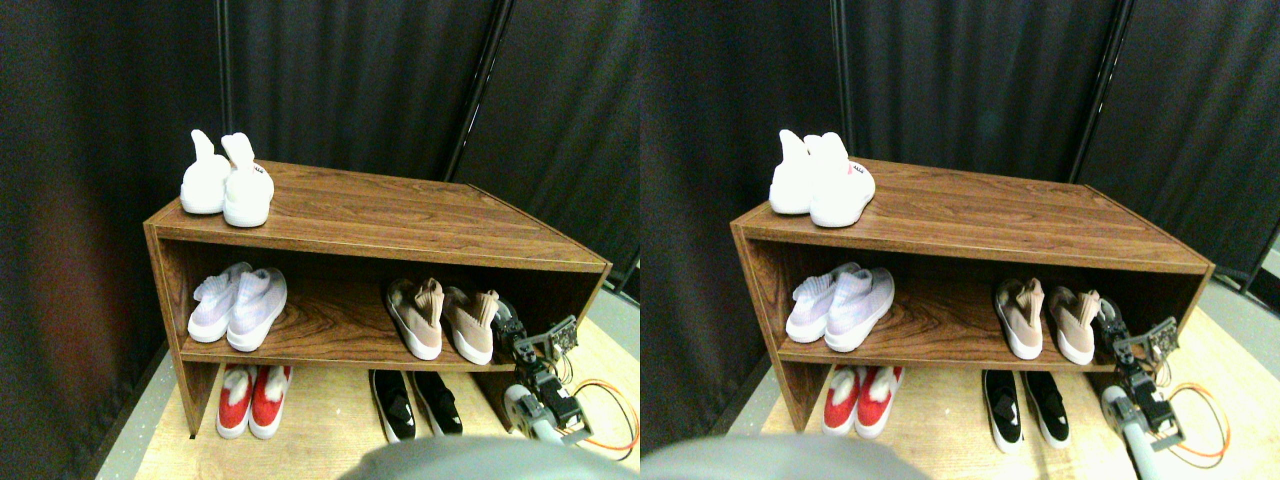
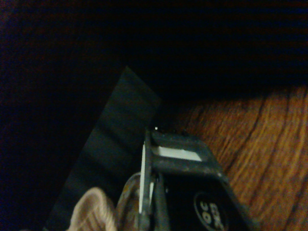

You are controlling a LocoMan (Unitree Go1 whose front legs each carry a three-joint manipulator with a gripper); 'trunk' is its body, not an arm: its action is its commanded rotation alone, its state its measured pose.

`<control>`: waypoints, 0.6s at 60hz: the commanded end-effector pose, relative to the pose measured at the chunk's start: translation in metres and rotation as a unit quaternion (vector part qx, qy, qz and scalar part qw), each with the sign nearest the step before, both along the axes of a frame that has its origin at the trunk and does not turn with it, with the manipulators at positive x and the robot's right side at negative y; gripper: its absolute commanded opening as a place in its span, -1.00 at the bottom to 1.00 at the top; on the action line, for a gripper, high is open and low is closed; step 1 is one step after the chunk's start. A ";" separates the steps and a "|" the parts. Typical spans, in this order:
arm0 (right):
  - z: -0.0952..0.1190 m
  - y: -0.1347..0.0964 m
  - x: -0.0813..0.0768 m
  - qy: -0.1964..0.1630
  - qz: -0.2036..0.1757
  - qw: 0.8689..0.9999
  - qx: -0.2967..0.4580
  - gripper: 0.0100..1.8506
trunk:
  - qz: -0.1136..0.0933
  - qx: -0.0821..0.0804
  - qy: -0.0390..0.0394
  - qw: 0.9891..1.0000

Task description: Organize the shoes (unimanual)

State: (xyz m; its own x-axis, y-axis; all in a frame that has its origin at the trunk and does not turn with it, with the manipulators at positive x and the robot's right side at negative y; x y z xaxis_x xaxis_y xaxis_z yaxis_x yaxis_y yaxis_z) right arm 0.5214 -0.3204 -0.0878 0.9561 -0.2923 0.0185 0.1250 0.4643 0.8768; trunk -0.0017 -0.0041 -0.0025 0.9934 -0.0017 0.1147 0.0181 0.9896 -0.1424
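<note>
The shoes, a beige-tan knit pair with white soles, stand side by side on the right of the rack's middle shelf (image 1: 330,330), heels toward me. The left shoe (image 1: 418,315) and the right shoe (image 1: 470,322) almost touch. My right gripper (image 1: 508,322) reaches in from the lower right and sits close against the outer heel side of the right shoe, between it and the rack's right wall (image 1: 592,285). In the wrist view a beige ribbed collar (image 2: 91,211) shows right beside the dark jaw, above the wood shelf board (image 2: 260,139). Whether the collar is held is hidden.
An all-white high-collared pair (image 1: 227,182) stands on the rack's top at the left. A pale lilac pair (image 1: 238,305) is on the middle shelf's left. A red pair (image 1: 253,398) and a black pair (image 1: 415,402) sit on the floor underneath. Orange cable (image 1: 612,420) loops beside my arm.
</note>
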 end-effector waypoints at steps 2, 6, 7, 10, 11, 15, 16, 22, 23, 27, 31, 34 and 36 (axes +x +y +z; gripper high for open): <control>-0.006 0.017 -0.005 0.000 0.018 0.999 0.040 -0.94 | 0.013 -0.017 0.010 1.000; -0.009 0.024 -0.007 0.002 0.024 0.998 0.049 -0.94 | 0.018 -0.020 0.011 1.000; -0.010 0.026 -0.006 0.004 0.033 0.998 0.047 -0.94 | 0.018 -0.020 0.011 1.000; -0.013 0.031 -0.005 0.007 0.042 0.998 0.048 -0.94 | 0.022 -0.024 0.012 0.999; -0.013 0.031 -0.005 0.007 0.042 0.998 0.048 -0.94 | 0.022 -0.024 0.012 0.999; -0.016 0.038 -0.003 0.010 0.052 0.997 0.058 -0.94 | 0.026 -0.026 0.013 0.999; -0.016 0.039 -0.003 0.010 0.053 0.997 0.060 -0.94 | 0.026 -0.026 0.013 0.999; -0.018 0.044 -0.001 0.018 0.051 0.996 0.071 -0.94 | 0.028 -0.027 0.013 0.999; -0.018 0.044 -0.001 0.018 0.051 0.996 0.071 -0.94 | 0.028 -0.027 0.013 0.999; -0.018 0.045 0.000 0.019 0.050 0.996 0.069 -0.94 | 0.028 -0.027 0.013 0.999; -0.017 0.046 -0.001 0.019 0.043 0.997 0.065 -0.94 | 0.028 -0.027 0.013 0.999; -0.017 0.047 -0.001 0.019 0.039 0.997 0.069 -0.94 | 0.028 -0.027 0.013 0.999; -0.018 0.046 -0.001 0.017 0.039 0.997 0.063 -0.94 | 0.026 -0.024 0.014 0.999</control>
